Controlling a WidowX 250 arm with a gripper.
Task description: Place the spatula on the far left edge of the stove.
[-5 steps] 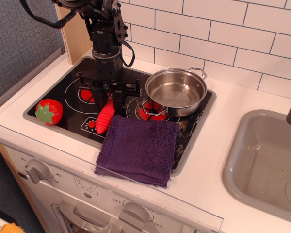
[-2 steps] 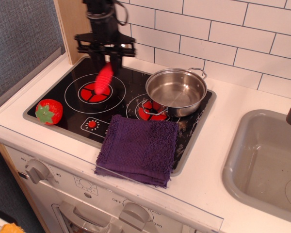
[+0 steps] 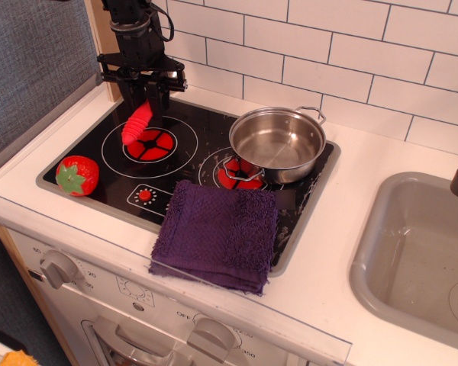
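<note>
My gripper (image 3: 146, 97) is shut on the spatula (image 3: 136, 123) and holds it in the air over the back left of the stove (image 3: 114, 171). Only the ribbed red handle shows, hanging down and tilted to the left; its top end is hidden inside the fingers. The stove is a glossy black cooktop with red-and-white burner rings and a grey rim. The handle's tip hangs above the left burner ring (image 3: 149, 145).
A red strawberry toy (image 3: 77, 175) lies at the stove's front left corner. A steel pot (image 3: 277, 142) sits on the right burner. A purple cloth (image 3: 218, 232) covers the stove's front edge. A grey sink (image 3: 412, 259) is at the right. A wooden panel (image 3: 107, 46) stands behind the arm.
My gripper took the spatula off the stove's middle, lifted it, and has carried it back and to the left, now over the left burner.
</note>
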